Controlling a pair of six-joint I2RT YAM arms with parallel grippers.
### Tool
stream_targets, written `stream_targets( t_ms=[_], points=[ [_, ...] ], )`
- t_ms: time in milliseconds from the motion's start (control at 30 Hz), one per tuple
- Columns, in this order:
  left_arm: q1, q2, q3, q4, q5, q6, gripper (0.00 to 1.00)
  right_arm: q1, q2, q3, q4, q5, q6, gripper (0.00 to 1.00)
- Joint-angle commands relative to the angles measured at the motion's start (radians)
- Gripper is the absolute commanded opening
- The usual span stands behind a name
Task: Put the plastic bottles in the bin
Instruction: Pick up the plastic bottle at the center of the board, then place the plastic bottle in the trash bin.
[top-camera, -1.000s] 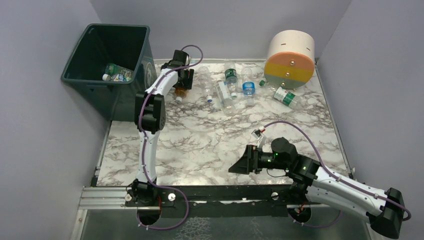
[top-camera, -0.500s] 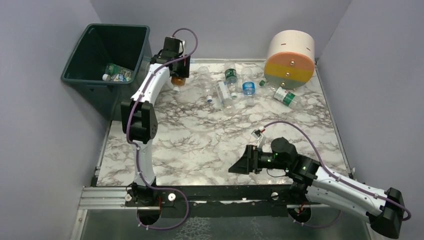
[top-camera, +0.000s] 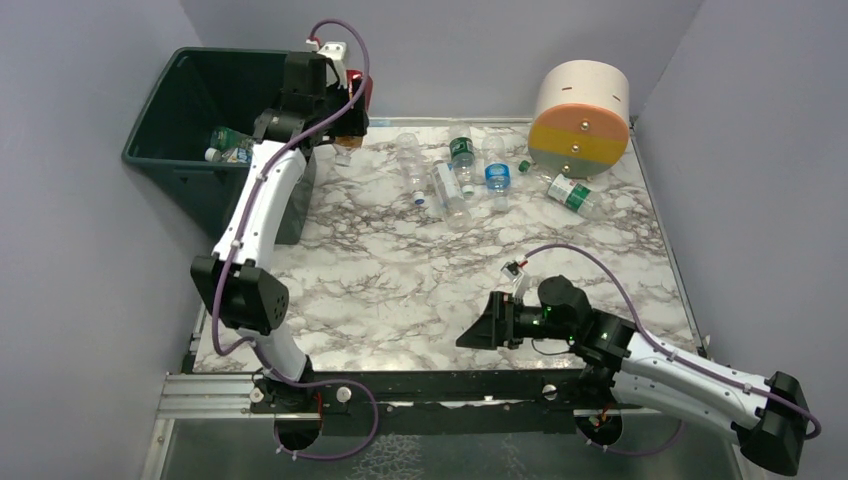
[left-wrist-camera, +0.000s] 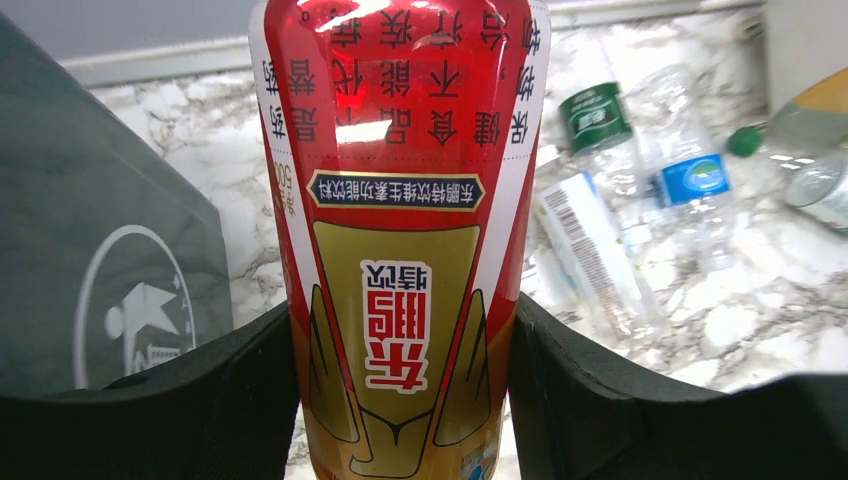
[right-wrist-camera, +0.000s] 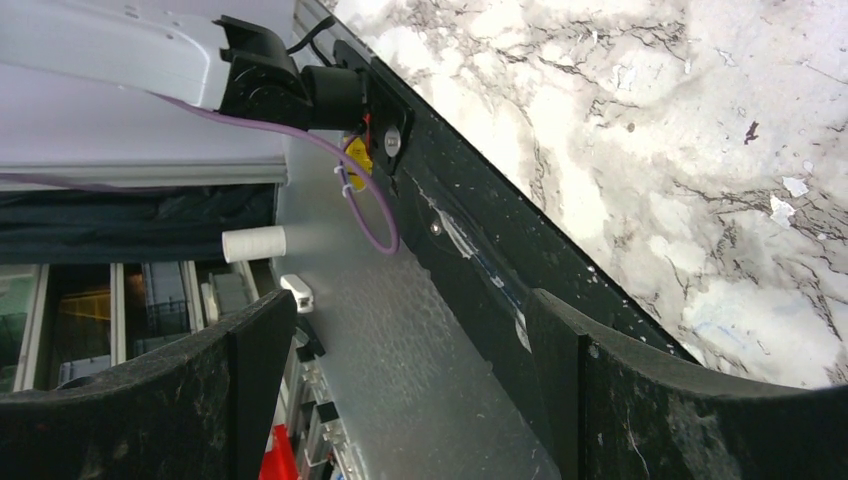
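My left gripper (top-camera: 345, 118) is shut on a red-and-gold labelled plastic bottle (left-wrist-camera: 400, 200), held in the air beside the right rim of the dark green bin (top-camera: 160, 155). In the left wrist view the bin's wall with its white logo (left-wrist-camera: 120, 320) is at the left. A couple of bottles (top-camera: 232, 145) lie inside the bin. Several clear bottles lie on the far table: one plain (top-camera: 412, 165), one green-labelled (top-camera: 461, 150), one blue-labelled (top-camera: 497, 175). My right gripper (top-camera: 482, 330) stands open and empty low near the front edge, its fingers (right-wrist-camera: 250, 380) framing the base rail.
A big cream, orange and yellow cylinder (top-camera: 580, 115) stands at the back right with a green-labelled bottle (top-camera: 570, 192) lying just in front of it. Grey walls close in the left, back and right. A black rail (top-camera: 450, 385) runs along the front edge.
My left arm has lifted the red-labelled bottle off the table and swung it up and left toward the bin's rim. The right arm has stayed still.
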Motion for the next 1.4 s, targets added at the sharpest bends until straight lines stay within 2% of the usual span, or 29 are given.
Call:
stream_targets(
  t_ms=[0, 467, 767, 900, 1133, 1367],
  points=[
    [-0.003, -0.127, 0.021, -0.022, 0.051, -0.012, 0.64, 0.007, 0.041, 0.002, 0.049, -0.027, 0.0, 0.88],
    [0.003, -0.276, 0.206, -0.064, 0.035, -0.039, 0.65, 0.007, 0.057, 0.002, 0.068, -0.031, 0.006, 0.88],
    [0.022, -0.304, 0.262, -0.04, -0.077, -0.018, 0.66, 0.007, 0.066, 0.008, 0.065, -0.033, 0.004, 0.88],
    [0.079, -0.287, 0.253, -0.013, -0.08, -0.01, 0.66, 0.007, 0.078, 0.015, 0.065, -0.035, 0.002, 0.88],
    [0.241, -0.246, 0.2, 0.05, 0.001, -0.04, 0.66, 0.007, 0.11, 0.031, 0.078, -0.038, -0.005, 0.88],
    [0.325, -0.19, 0.214, 0.076, -0.008, -0.053, 0.65, 0.007, 0.176, 0.062, 0.11, -0.053, -0.014, 0.88]
  ],
)
